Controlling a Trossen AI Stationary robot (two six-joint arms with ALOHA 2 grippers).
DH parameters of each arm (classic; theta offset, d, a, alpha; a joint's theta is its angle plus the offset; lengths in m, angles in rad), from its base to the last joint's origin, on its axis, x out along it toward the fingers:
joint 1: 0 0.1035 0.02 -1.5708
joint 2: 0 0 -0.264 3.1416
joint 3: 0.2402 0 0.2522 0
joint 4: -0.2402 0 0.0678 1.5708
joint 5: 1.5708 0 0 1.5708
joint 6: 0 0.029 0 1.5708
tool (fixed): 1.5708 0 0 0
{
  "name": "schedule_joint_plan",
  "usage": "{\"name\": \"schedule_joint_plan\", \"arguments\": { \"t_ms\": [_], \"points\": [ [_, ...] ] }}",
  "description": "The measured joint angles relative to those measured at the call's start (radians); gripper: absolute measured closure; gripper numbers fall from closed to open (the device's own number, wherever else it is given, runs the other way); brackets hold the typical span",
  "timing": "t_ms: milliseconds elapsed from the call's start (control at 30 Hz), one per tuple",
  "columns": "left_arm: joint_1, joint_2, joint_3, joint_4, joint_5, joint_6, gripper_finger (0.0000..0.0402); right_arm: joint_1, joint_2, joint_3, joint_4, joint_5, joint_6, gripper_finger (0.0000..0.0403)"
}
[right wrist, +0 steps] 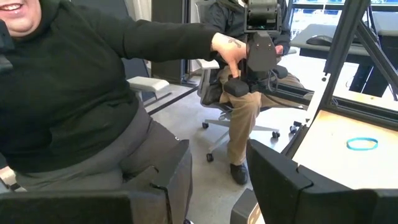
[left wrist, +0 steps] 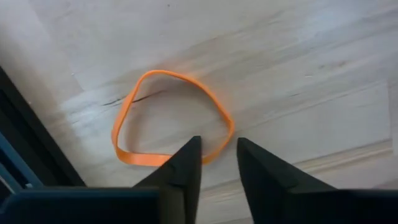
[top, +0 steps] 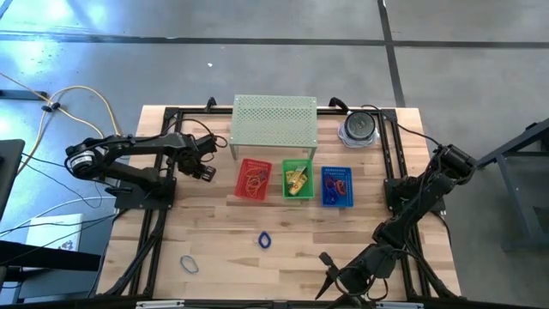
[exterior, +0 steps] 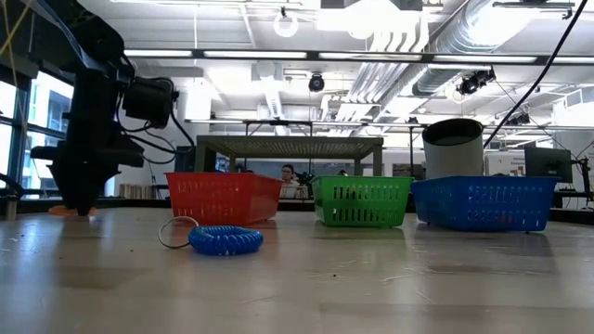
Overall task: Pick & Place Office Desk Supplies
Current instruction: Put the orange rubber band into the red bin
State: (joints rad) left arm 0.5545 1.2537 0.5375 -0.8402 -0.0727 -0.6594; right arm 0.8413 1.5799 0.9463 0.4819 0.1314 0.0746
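A thin orange rubber-band loop point(left wrist: 168, 118) lies flat on pale grained wood, just left of the red perforated plastic basket point(top: 253, 180); the left gripper point(left wrist: 217, 163) points down, dark fingers narrowly parted astride its rim; the right gripper point(right wrist: 214, 180) waits off the table's front edge, parted, empty.

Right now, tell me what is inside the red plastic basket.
The red plastic basket holds a tangle of thin orange rubber-band loops, seen from above. Whatever lies beneath that tangle is covered, and the low view shows only the basket's wall.
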Motion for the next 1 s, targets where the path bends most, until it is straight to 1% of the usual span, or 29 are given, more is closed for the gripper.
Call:
{"name": "schedule_joint_plan", "arguments": {
  "t_ms": [333,433,567,733,833,900,1000],
  "points": [
    [-0.002,0.001,-0.001,-0.007,0.007,0.005,0.0393,0.0,0.0,0.0,0.0,0.0,0.0,0.0257],
    [-0.021,0.001,-0.001,-0.011,0.005,0.007,0.04,0.0,0.0,0.0,0.0,0.0,0.0,0.0258],
    [-0.076,0.001,0.009,-0.022,-0.002,0.001,0.0401,0.0,0.0,0.0,0.0,0.0,0.0,0.0257],
    [-0.198,0.004,0.074,-0.136,0.0,-0.046,0.0401,0.0,0.0,0.0,0.0,0.0,-0.004,0.0257],
    [-0.294,0.003,0.13,-0.258,-0.065,-0.093,0.0401,0.0,0.0,0.0,0.0,0.0,-0.022,0.0257],
    [-0.369,0.003,0.188,-0.318,-0.109,-0.151,0.0401,0.0,0.0,0.0,0.0,0.0,-0.024,0.0257],
    [-0.495,0.002,0.264,-0.413,-0.148,-0.235,0.0401,0.0,0.0,0.0,0.0,0.0,-0.026,0.0257]
  ]
}}
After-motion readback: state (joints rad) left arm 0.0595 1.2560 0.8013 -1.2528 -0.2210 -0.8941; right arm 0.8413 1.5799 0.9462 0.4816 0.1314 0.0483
